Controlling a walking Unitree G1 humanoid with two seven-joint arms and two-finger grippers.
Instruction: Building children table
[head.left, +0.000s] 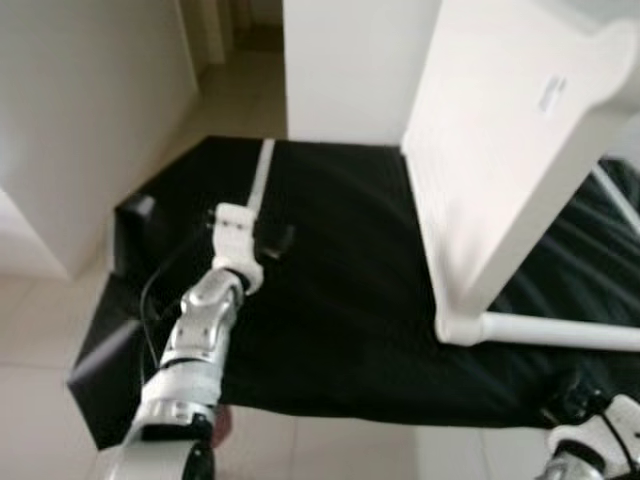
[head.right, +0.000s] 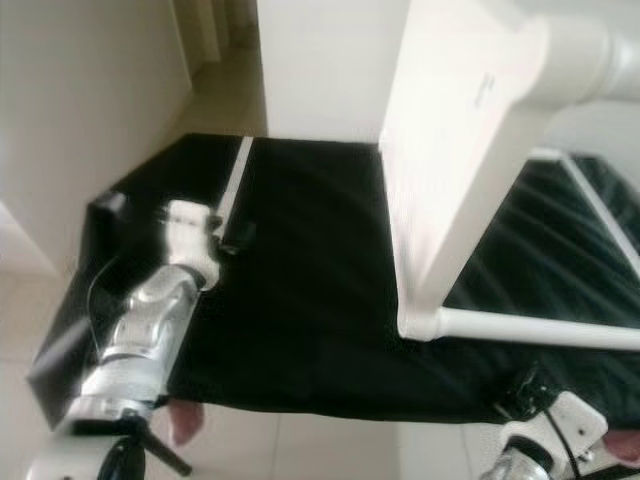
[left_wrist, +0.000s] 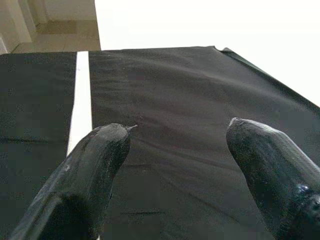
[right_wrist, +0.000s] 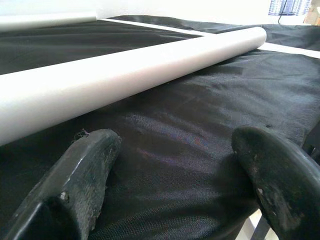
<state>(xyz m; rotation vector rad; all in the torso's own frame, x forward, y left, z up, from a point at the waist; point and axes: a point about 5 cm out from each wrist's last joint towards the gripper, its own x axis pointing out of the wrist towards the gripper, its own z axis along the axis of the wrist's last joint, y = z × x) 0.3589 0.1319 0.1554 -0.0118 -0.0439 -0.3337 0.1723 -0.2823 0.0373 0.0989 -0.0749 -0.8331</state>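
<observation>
- Two tools work a black cloth (head.left: 340, 300) spread over a low surface: the left tool (head.left: 272, 243) hovers at centre left of the head view, fingers apart and holding nothing; the right tool (head.left: 568, 392) sits at the lower right edge, its fingers (right_wrist: 85, 170) also apart and empty above the fabric.
- Standing tilted at upper right, the white table panel (head.left: 490, 150) rests on the cloth with a white round leg (head.left: 560, 330) running rightward from its lower corner; a thin white strip (head.left: 262, 172) lies flat at upper centre left, just beside the left tool.
- Judged from its look, the panel is stiff, smooth-painted board, probably the heaviest piece and apt to slip in narrow fingers; its edge near the leg joint seems the surest hold.
- Round and glossy, the leg would likely roll or slide unless pinched across its middle, which lies just beyond the right tool in the wrist view.
- Flat on the fabric, the strip looks light but hard to lift without catching an end.
- Open cloth fills the middle; the cloth's front edge drops to tiled floor (head.left: 40, 400) close under both arms, and a wall (head.left: 90, 110) stands at upper left.
</observation>
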